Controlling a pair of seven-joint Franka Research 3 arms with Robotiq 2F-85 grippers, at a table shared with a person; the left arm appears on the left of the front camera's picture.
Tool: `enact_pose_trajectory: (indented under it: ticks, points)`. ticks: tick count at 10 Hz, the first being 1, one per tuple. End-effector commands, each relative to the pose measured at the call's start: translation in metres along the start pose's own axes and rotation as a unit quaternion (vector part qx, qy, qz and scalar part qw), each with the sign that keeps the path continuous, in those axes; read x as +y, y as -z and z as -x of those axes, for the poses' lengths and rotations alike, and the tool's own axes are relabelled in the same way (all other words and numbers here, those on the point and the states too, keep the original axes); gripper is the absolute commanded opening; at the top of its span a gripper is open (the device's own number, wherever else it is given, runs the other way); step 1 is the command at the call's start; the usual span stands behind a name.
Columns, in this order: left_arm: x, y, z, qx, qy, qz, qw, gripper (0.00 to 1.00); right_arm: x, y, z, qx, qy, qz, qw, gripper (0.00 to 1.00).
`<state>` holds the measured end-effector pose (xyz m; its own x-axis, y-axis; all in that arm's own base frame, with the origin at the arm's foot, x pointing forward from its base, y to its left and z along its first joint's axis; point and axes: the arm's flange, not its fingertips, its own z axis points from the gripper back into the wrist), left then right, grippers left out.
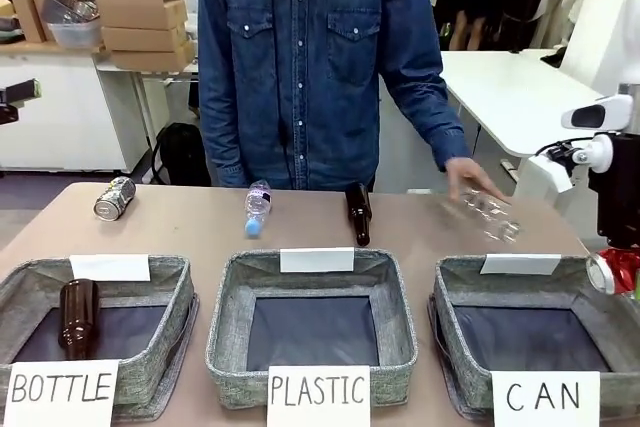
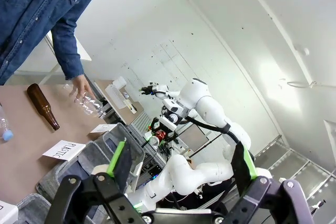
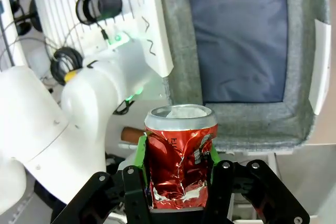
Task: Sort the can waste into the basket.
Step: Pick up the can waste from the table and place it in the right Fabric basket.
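A crumpled red can (image 3: pixel 178 174) of thin shiny metal with a silver rim is clamped sideways between the green pads of the right end effector (image 3: pixel 178 150). It is held near the 3 o'clock rim of the rectangular, grey woven-fabric CAN basket (image 1: pixel 462 282), which is dark-bottomed. A cylindrical silvery-grey can (image 1: pixel 114 198) is laid sideways on the tan counter (image 1: pixel 200 237) at 10 o'clock. The fingers of the left end effector (image 2: pixel 181 148) are spread apart.

crumpled red can (image 3: pixel 180 153) between green fingers (image 3: pixel 140 151), basket (image 3: pixel 181 40) beyond
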<state>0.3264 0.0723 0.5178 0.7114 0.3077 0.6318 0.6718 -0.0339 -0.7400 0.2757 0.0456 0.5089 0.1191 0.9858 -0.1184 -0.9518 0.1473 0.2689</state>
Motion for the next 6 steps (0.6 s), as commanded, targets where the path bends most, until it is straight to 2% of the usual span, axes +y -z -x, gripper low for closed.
enact_pose_trajectory:
  ticks: [1, 2, 6]
  points:
    - [-0.0016, 0.0018, -0.0007, -0.007, 0.012, 0.01, 1.0, 1.0, -0.005, 0.0044, 0.0063, -0.013, -0.006, 0.003, 1.0, 0.64]
    - [-0.0016, 0.0018, -0.0007, -0.007, 0.012, 0.01, 1.0, 1.0, -0.0061, 0.0053, 0.0062, -0.008, -0.006, 0.007, 1.0, 1.0]
    - [-0.0016, 0.0018, -0.0007, -0.007, 0.012, 0.01, 1.0, 1.0, -0.0067, 0.0061, 0.0071, -0.018, -0.002, 0.005, 1.0, 1.0]
